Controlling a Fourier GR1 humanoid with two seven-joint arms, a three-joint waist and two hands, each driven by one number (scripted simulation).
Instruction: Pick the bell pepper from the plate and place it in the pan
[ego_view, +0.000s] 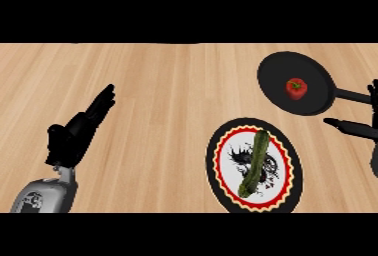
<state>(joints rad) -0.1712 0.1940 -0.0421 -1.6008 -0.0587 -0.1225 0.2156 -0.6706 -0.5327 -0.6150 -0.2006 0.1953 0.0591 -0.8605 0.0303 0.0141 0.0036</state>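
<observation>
A red bell pepper (296, 88) lies inside the black pan (277, 70) at the upper right, whose handle runs toward the right edge. The plate (221, 150), white with a red and black rim, sits at lower centre right with a long green zucchini (255, 163) across it. My right hand (354, 127) shows at the right edge below the pan's handle, fingers straight and apart from the pepper, holding nothing. My left hand (77, 132) rests open at the left, fingers pointing up and to the right.
The wooden counter (170, 90) spreads across the whole view. The pan's handle (353, 95) lies just above my right hand.
</observation>
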